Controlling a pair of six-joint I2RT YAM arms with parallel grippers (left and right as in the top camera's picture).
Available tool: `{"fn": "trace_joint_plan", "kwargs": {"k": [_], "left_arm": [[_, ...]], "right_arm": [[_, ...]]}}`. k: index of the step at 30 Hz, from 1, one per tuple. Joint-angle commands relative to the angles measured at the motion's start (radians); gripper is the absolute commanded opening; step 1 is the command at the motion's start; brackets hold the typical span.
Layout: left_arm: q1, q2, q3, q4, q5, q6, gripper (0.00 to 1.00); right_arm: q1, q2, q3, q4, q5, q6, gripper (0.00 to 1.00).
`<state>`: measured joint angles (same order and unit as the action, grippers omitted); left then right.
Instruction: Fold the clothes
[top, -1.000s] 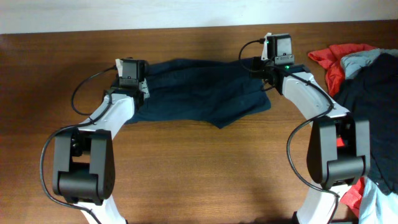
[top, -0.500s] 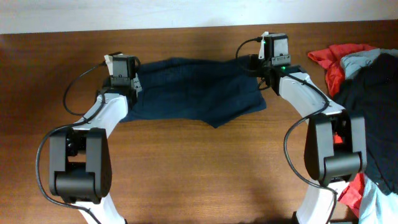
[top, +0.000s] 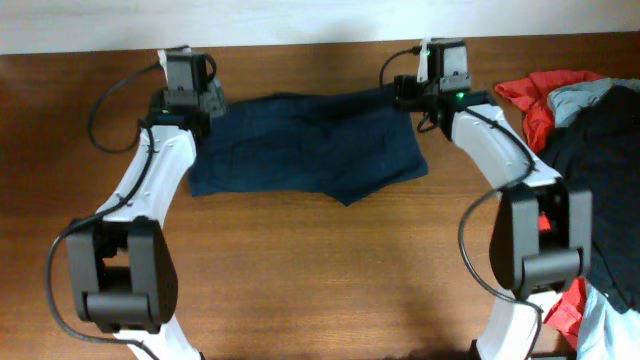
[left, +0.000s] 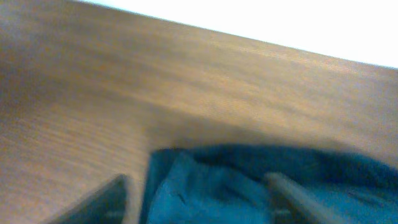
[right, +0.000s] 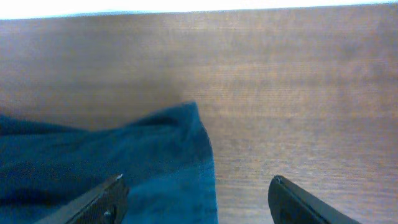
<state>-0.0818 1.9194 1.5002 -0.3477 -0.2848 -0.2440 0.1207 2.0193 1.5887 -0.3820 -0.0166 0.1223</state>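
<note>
The clothes (top: 310, 145) are dark navy shorts, spread out flat along the far side of the table. My left gripper (top: 203, 101) hangs over their far left corner and stands open. The left wrist view shows that corner of the clothes (left: 323, 169) lying loose under the left gripper (left: 196, 180), with nothing pinched. My right gripper (top: 408, 92) is over the far right corner, also open. In the right wrist view the clothes' edge (right: 93, 155) lies flat on the wood beneath the right gripper (right: 198, 180), touching neither finger.
A pile of other garments lies at the right edge: a red one (top: 535, 95), a grey-blue one (top: 590, 92) and a large black one (top: 590, 165). The wooden table (top: 320, 270) ends close behind both grippers at a white wall.
Both grippers have opened and let go of the shorts' far corners. Both arms moved toward the table's far edge, the left one further, and the shorts now lie slightly further left.
</note>
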Motion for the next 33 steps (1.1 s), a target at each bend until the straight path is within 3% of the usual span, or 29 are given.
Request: {"fn": "trace_joint_plan", "kwargs": {"k": [1, 2, 4, 7, 21, 27, 33], "left_arm": [[0.002, -0.061, 0.06, -0.098, 0.224, 0.013, 0.06], [0.002, -0.061, 0.06, -0.114, 0.252, 0.013, 0.01], [0.001, -0.053, 0.055, -0.143, 0.294, 0.014, 0.0], [0.0, -0.026, 0.051, -0.166, 0.311, 0.013, 0.01], [0.0, 0.211, 0.051, 0.035, 0.347, 0.014, 0.01], [0.005, 0.291, 0.051, 0.114, 0.235, 0.014, 0.01], [0.013, 0.312, 0.052, 0.161, 0.228, 0.014, 0.04]], "right_arm": [[0.011, -0.106, 0.099, -0.145, -0.073, -0.01, 0.6], [0.013, -0.108, 0.108, -0.181, -0.092, -0.01, 0.51], [0.019, -0.109, 0.114, -0.234, -0.159, -0.01, 0.2], [0.029, -0.093, 0.11, -0.259, -0.22, -0.01, 0.04], [0.058, 0.154, 0.108, -0.021, -0.216, -0.01, 0.05], [0.058, 0.269, 0.108, 0.086, -0.206, 0.013, 0.09], [0.056, 0.32, 0.108, 0.106, -0.197, 0.043, 0.09]]}}
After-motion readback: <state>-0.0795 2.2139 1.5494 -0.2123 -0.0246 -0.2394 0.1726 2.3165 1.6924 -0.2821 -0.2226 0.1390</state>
